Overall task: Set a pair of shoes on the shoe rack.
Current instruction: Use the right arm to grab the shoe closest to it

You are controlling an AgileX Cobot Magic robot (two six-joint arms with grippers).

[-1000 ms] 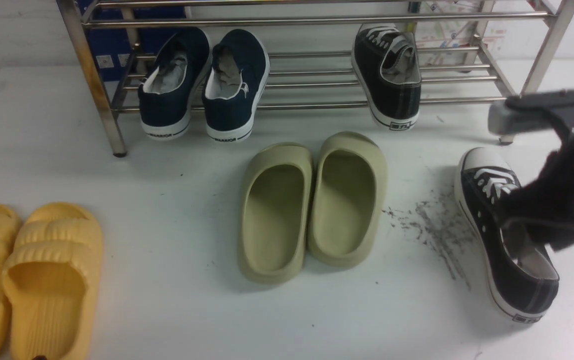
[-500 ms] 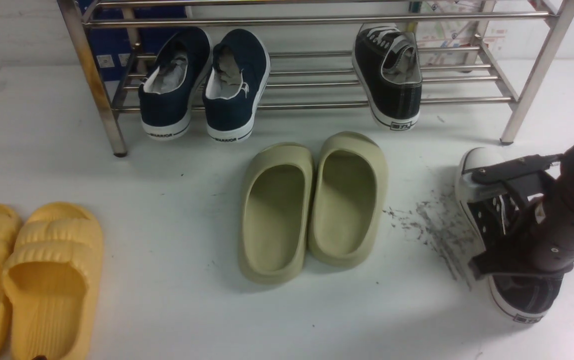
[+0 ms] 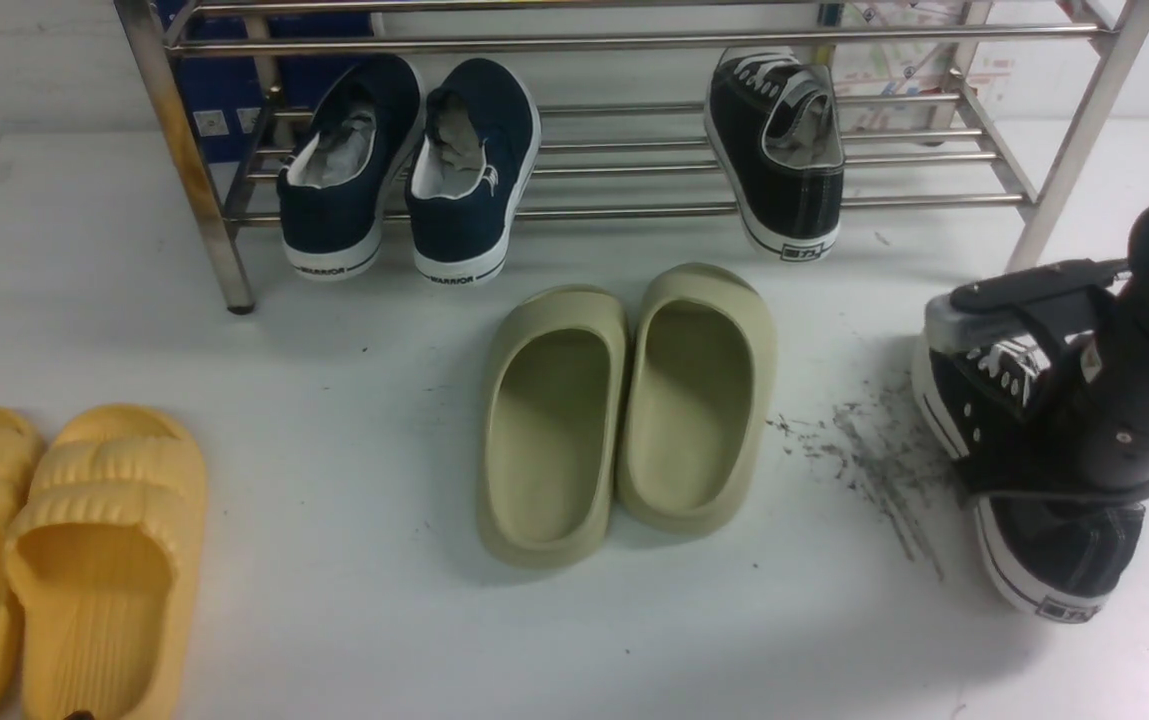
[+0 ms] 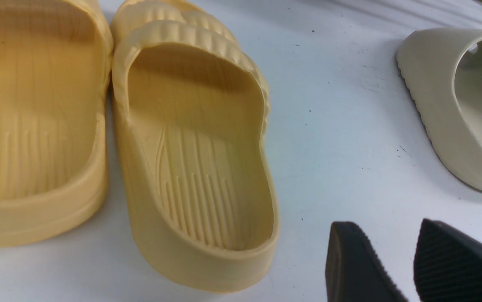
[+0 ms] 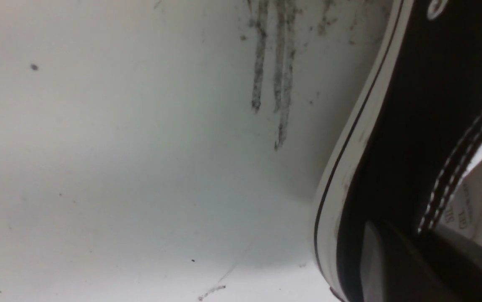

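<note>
One black sneaker (image 3: 779,150) lies on the lower bars of the steel shoe rack (image 3: 634,42), heel toward me. The second black sneaker (image 3: 1054,545) is on the table at the right, in front of the rack's right leg. My right gripper (image 3: 1024,470) is shut on this sneaker's side wall. In the right wrist view the gripper (image 5: 417,251) has one finger (image 5: 375,260) outside the canvas and the other inside the shoe (image 5: 412,105). My left gripper (image 4: 385,226) is open and empty above the table, beside the yellow slides (image 4: 194,147).
Navy slip-ons (image 3: 414,160) sit on the rack's left part. Olive-green slides (image 3: 624,400) stand mid-table before the rack. Yellow slides (image 3: 84,540) are at the near left. Dark scuff marks (image 3: 864,450) lie left of the held sneaker.
My right arm came down onto the sneaker on the table and closed on its side. The sneaker has since shifted slightly toward the rack, its heel raised a little.
</note>
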